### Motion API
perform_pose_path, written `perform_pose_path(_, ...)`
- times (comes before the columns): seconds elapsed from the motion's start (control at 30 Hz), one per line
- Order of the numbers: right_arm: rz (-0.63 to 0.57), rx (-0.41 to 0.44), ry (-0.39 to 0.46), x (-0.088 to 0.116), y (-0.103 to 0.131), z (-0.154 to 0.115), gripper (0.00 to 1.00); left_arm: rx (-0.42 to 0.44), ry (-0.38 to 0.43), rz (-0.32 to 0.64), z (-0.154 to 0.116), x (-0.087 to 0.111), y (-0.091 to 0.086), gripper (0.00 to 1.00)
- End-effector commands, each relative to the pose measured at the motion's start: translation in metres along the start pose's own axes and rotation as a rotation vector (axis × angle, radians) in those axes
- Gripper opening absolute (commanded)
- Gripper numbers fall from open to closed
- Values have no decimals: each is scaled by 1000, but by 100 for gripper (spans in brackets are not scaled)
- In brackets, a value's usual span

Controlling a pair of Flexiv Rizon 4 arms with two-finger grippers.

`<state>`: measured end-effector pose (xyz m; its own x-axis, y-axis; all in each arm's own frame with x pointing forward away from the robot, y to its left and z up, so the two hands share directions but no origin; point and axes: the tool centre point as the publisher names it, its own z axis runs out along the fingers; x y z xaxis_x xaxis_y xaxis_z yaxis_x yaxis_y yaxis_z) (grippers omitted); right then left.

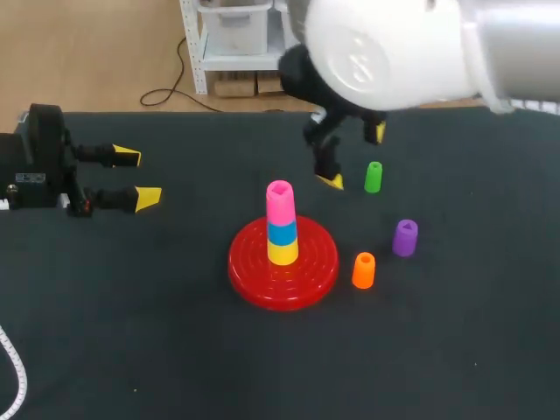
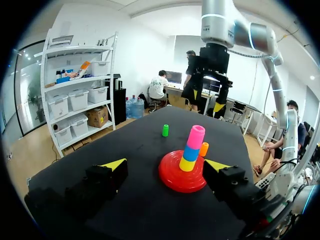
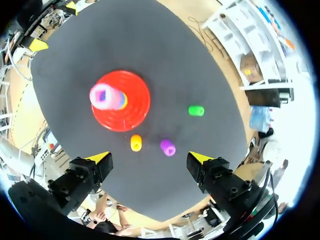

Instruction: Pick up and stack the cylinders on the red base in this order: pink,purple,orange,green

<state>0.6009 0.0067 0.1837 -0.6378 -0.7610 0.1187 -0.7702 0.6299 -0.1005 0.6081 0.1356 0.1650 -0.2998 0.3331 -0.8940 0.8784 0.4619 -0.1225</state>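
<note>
Red base (image 1: 283, 267) sits mid-tabletop (image 1: 131, 332). On its peg, from the bottom up: yellow piece (image 1: 283, 253), blue piece (image 1: 282, 233), pink cylinder (image 1: 279, 203) on top, upright.

Orange cylinder (image 1: 363, 270): upright on the tabletop, just beside the base's right rim, not touching it. Purple cylinder (image 1: 404, 237): upright, right of the base and farther out than the orange. Green cylinder (image 1: 374, 177): upright, right of the base on its far side, well apart from it.

Right tool (image 1: 354, 156): held above the tabletop beyond the base's far right side, near the green cylinder, fingers spread wide, nothing between them. Left tool (image 1: 137, 177): well to the left of the base, well above the tabletop, fingers wide, empty.
</note>
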Motion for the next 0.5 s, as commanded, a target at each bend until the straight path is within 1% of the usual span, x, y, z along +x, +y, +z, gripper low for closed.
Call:
perform_pose_path(0.03, 35, -3, -31, 29, -4, 15, 100, -4, -9, 3, 1, 2, 0, 100)
perform_pose_path(0.2, 100, -10, 3, 61, -12, 27, 100, -4, -9, 3, 1, 2, 0, 100)
perform_pose_path(0.3, 125, -15, 16, 75, -15, 32, 100, -4, -9, 3, 1, 2, 0, 100)
perform_pose_path(0.37, 143, -17, 31, 81, -19, 38, 100, -4, -9, 3, 1, 2, 0, 100)
perform_pose_path(0.4, 158, -15, 25, 83, -20, 39, 100, -4, -9, 3, 1, 2, 0, 100)
perform_pose_path(0.43, 150, -12, 34, 84, -21, 40, 100, -4, -9, 3, 1, 2, 0, 100)
perform_pose_path(0.47, 150, -12, 34, 83, -21, 40, 100, -4, -9, 3, 1, 2, 0, 100)
perform_pose_path(0.5, 152, -24, 37, 78, -22, 40, 100, -4, -9, 3, 1, 2, 0, 100)
